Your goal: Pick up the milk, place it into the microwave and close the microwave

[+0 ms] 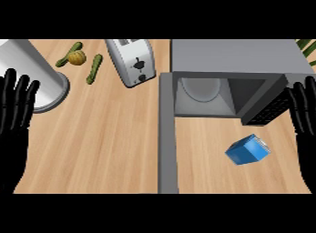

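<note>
The desk under my hands looks like pale wood with a smooth, matt grain. My microwave shows plain matt grey, the toaster a brushed metal sheen. The milk carton looks like smooth blue card.

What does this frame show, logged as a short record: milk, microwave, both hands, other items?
milk: blue carton tilted on the counter, in front of the microwave, untouched
microwave: door swung open, white plate inside
left hand: open, resting at left edge
right hand: open, resting at right edge
other: toaster, green vegetables, white paper towel roll
</note>
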